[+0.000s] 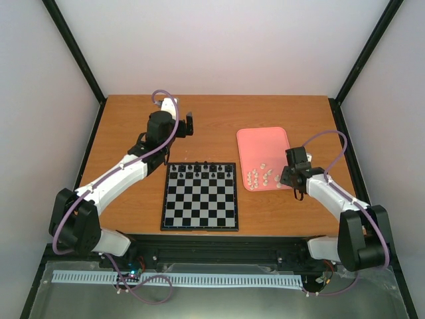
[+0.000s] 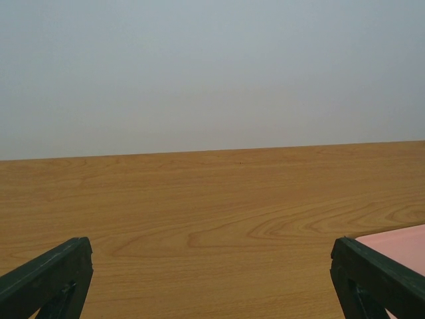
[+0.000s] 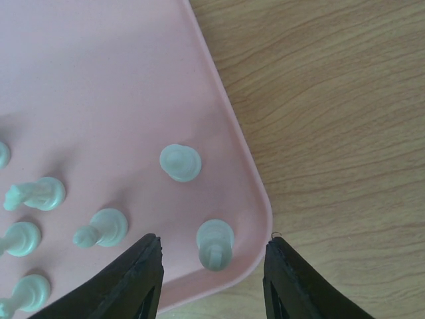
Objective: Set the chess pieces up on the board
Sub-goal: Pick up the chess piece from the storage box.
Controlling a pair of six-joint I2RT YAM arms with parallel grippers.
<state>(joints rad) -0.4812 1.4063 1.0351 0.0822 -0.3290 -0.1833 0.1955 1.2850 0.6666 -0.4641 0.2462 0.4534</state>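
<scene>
The board [image 1: 199,197] lies flat in the middle of the table, with a row of tiny black figures along its far edge. Several cream-white chess pieces [image 1: 262,176] lie scattered in the near end of a pink tray [image 1: 264,143]. My right gripper [image 1: 291,178] hangs over the tray's near right corner. In the right wrist view, the right gripper [image 3: 214,243] stands open around one upright piece [image 3: 215,242], with a gap on either side of it. My left gripper [image 1: 190,124] is wide open over bare wood at the far left, and the left gripper [image 2: 212,269] holds nothing.
More cream pieces [image 3: 180,162] stand or lie left of the jaws, one toppled [image 3: 34,194]. The tray's rim [image 3: 259,199] runs close to my right finger [image 3: 287,272]. A corner of the pink tray [image 2: 398,242] shows by the left gripper. Black frame posts bound the table.
</scene>
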